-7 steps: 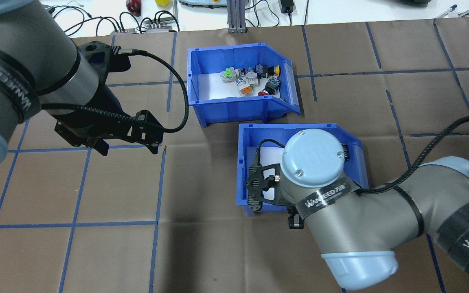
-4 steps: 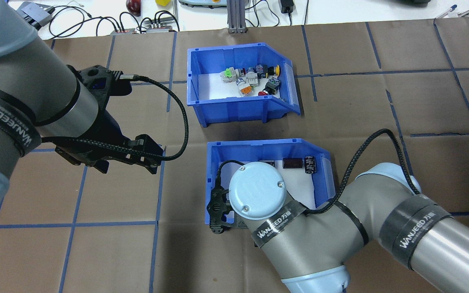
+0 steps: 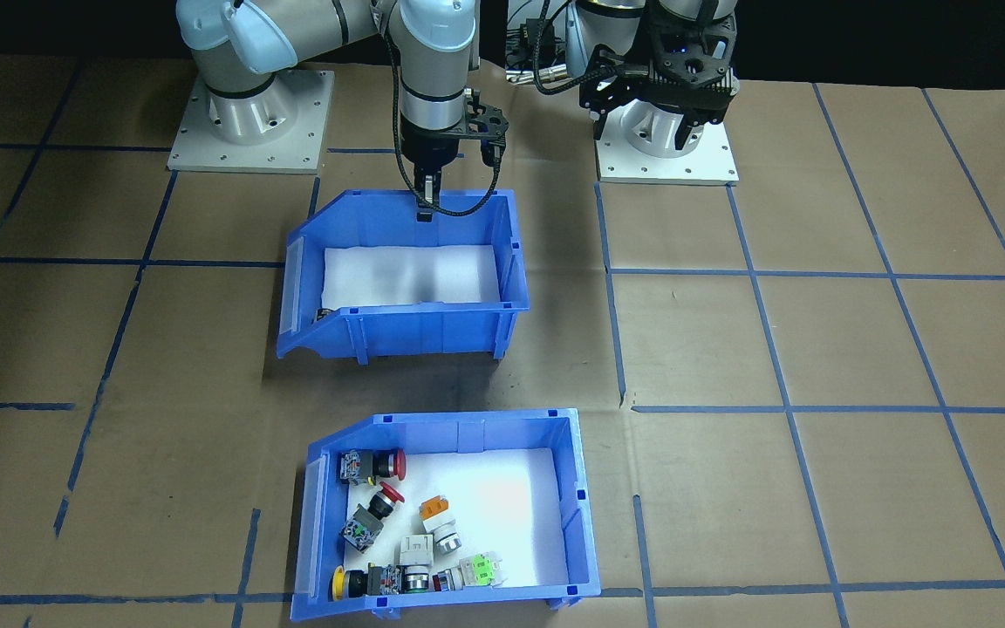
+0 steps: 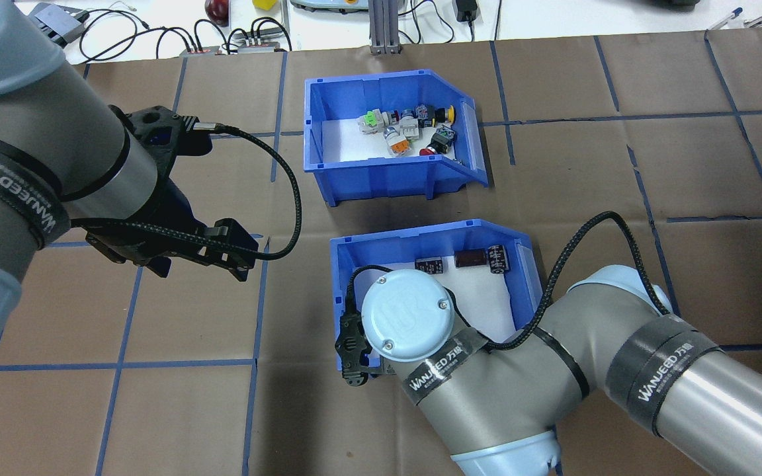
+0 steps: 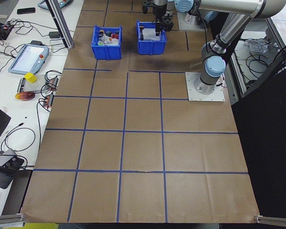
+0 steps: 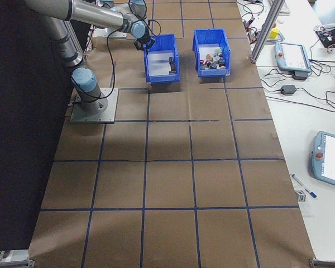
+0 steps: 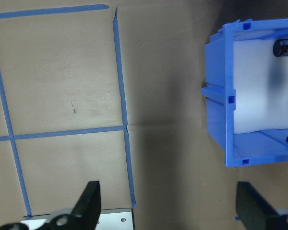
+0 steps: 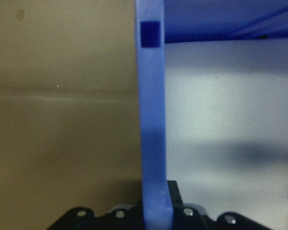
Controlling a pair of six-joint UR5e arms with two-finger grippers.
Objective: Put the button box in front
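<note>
right claw (image 3: 425,202) letting go of the near wall of the second blue plastic bin (image 4: 354,254) of small black blocks; left claw (image 3: 642,131) apart, idle. blue button box (image 4: 328,165) with coloured switches toward the table's far edge. best to slide low, wall pinched squarely, without tilting.

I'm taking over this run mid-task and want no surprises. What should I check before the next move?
1. Right gripper shut on a bin wall: not ok, it is letting go.
2. That bin is the button box: not ok, it is the other bin, the one with black blocks.
3. Left gripper open and empty: ok.
4. Button box upright, buttons inside: ok.
5. Bins apart, not touching: ok.
6. Bin at the right gripper lifted: cannot tell.
</note>
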